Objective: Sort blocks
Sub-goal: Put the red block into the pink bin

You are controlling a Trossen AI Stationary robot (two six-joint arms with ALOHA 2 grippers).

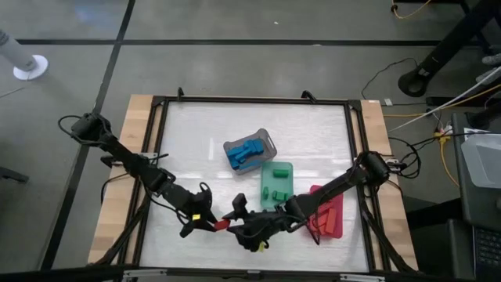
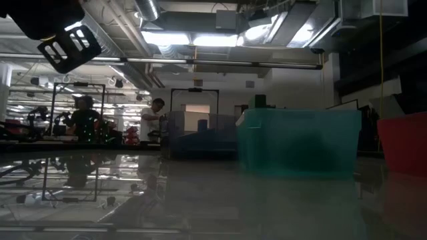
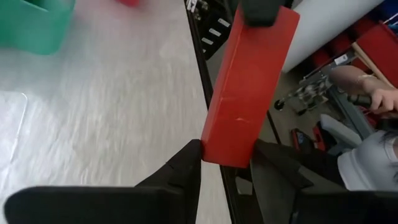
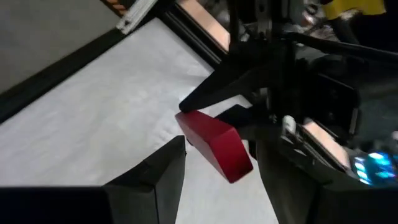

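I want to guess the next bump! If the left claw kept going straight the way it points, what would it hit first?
Most likely the right claw. The left claw grips a red block whose far end already sits between the right claw's fingers, so they would meet almost at once.

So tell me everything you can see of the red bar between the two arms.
The plain red rectangular bar is smooth, solid-coloured and plastic-looking, with a faint scuff on one face. It is off the white table, near its front edge, between both arms. The left tool pinches one end between its dark fingers. The right tool straddles the other end, one finger beside it; whether those fingers press the bar is unclear.
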